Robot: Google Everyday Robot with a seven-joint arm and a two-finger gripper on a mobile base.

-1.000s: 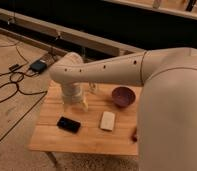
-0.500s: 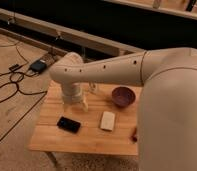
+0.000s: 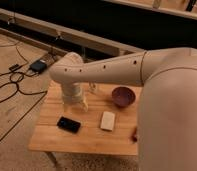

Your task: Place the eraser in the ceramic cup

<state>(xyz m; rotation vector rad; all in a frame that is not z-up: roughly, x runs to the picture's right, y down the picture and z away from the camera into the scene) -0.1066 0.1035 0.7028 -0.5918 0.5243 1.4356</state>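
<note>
Gripper above the table, fingers spread wide, nothing between them.
The fingertips point down, just behind the black eraser, which lies flat on the wood (untouched, apart from the gripper). A cream block lies beside the eraser, and a purple bowl stands farther back.

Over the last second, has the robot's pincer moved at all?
No. The pincer still hangs over the back left of the table, at the same gap behind the black eraser.
</note>
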